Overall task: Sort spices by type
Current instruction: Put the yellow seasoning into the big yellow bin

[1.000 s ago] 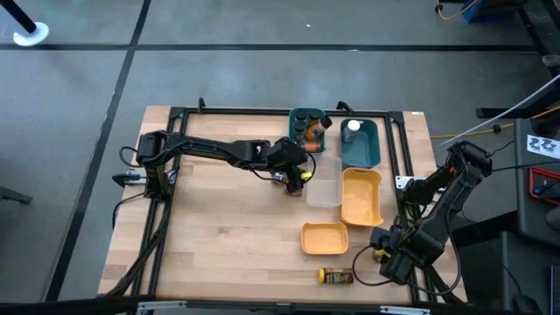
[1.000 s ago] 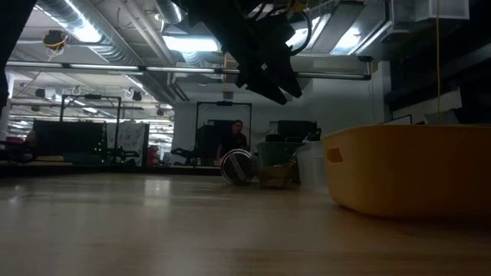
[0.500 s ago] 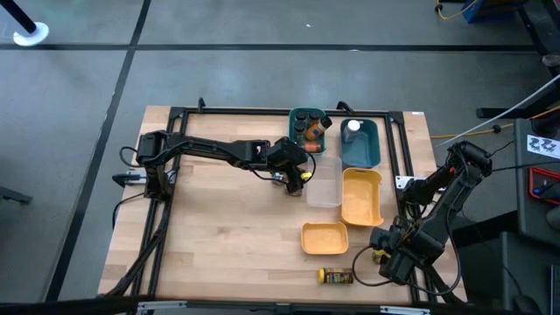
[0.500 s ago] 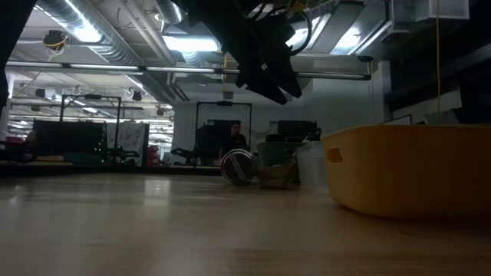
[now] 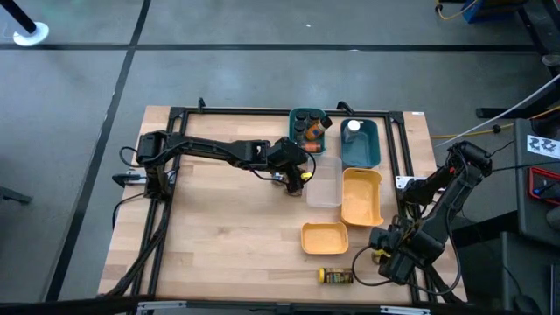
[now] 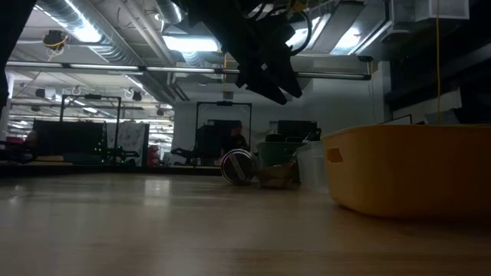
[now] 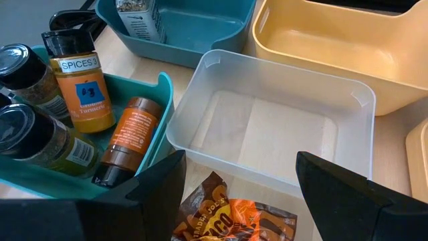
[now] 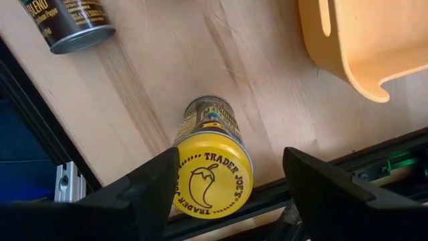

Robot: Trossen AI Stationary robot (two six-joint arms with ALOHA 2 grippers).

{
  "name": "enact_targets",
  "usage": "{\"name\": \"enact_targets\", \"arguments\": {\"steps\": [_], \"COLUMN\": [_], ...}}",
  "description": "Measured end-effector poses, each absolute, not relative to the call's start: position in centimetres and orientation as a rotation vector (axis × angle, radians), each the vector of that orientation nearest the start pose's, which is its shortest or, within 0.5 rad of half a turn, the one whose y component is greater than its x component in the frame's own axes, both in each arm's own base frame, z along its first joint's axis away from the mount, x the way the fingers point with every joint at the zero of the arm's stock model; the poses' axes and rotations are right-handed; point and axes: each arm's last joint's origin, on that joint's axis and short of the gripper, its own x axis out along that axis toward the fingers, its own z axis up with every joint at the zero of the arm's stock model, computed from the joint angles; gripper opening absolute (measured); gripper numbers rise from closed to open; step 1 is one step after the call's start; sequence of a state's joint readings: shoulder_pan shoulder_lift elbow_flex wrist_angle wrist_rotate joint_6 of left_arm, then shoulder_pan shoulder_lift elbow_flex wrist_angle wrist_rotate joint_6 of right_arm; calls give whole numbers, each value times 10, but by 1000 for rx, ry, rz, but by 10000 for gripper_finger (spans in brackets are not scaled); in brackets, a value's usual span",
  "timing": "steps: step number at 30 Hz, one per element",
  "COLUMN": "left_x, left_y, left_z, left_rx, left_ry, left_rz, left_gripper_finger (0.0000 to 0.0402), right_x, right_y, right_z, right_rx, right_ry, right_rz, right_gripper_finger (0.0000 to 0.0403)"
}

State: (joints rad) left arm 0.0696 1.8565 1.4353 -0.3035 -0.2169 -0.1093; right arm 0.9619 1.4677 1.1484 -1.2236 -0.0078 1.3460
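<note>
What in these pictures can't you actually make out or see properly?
- Orange-brown snack packet, left wrist view: cut off by the picture's edge, between the left gripper's open fingers.
- White-capped bottle in the blue bin, high view: label too small to read.
- Dark tin lying on the wood, right wrist view: cut off by the edge.
- Yellow-lidded jar: the right gripper straddles it; whether they touch is unclear.

Hardly anything on the table has shifted over the last second. The only change I can pick out is far back in the room, near the middle of the low view: the person [image 6: 238, 140] standing beyond the table shows darker and less distinct than before, as if having turned or stepped slightly.
</note>
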Motion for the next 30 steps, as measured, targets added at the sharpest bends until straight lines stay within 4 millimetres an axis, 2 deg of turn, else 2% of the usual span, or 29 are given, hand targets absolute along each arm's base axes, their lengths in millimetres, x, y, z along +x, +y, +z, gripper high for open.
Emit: {"name": "enact_targets", "arguments": {"steps": [5,12,30], "left_x": [413,413,413], "left_y": [35,35,35], "left_z": [248,248,248], "left_rx": [-50,-50,-50], "left_ry": [709,709,709], "left_rz": [313,313,313], "left_gripper_finger": [265,265,265], "right_x": [141,145,141], "right_y": [203,207,207], "right_z": [251,268,267], "right_rx": [308,308,345], "right_ry": [1548,1495,1610], "right_rz": [-263,-222,-202], "right_gripper_finger": [269,269,269]}}
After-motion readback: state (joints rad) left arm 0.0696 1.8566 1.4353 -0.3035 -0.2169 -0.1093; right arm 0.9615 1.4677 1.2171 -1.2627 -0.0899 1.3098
